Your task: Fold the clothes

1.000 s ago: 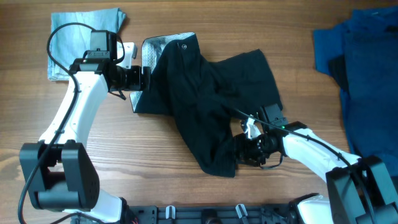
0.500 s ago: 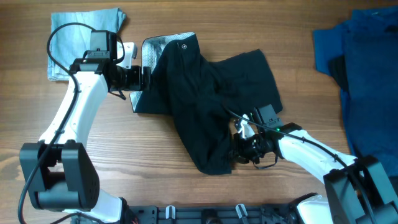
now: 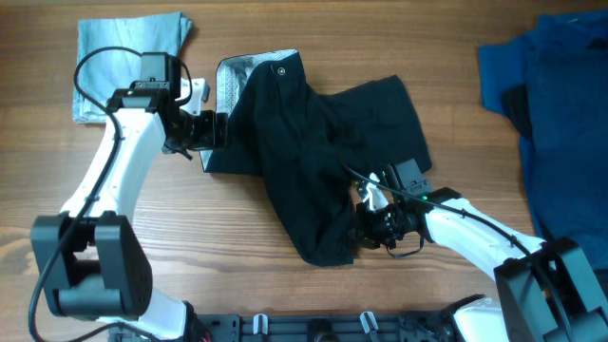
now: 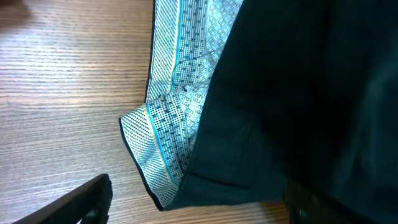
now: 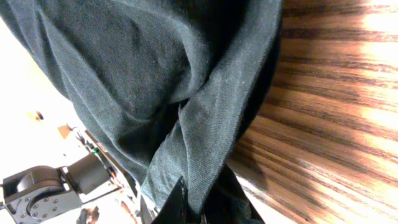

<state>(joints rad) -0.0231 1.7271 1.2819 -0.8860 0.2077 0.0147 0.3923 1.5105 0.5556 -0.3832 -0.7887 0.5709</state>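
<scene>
1. The black shorts (image 3: pixel 323 142) lie crumpled across the middle of the wooden counter (image 3: pixel 218 256), with the waist toward the left and the legs bunched toward the right and the near edge
2. The waistband (image 3: pixel 231 81) is turned over so that its pale patterned lining faces up, and a button (image 3: pixel 281 69) sits near its far end
3. The left fingers (image 3: pixel 218 130) are at the left edge of the shorts, by the near corner of the waistband
4. In the left wrist view these fingers stand spread wide, one at each lower corner of the picture, with the lining's corner and black cloth between them; they are released, clamping nothing
5. The right fingers (image 3: pixel 370 223) are at the near right part of the shorts, over the lower leg
6. They are clenched on a fold of the black fabric, which the right wrist view shows pinched between the two tips, with bare wood beside it
7. A pale-blue piece (image 3: pixel 128 52) lies flat at the far left of the counter, behind the left arm and apart from the shorts
8. A heap (image 3: pixel 556 104) of dark-blue and black cloth lies at the right edge, well apart from the shorts
</scene>
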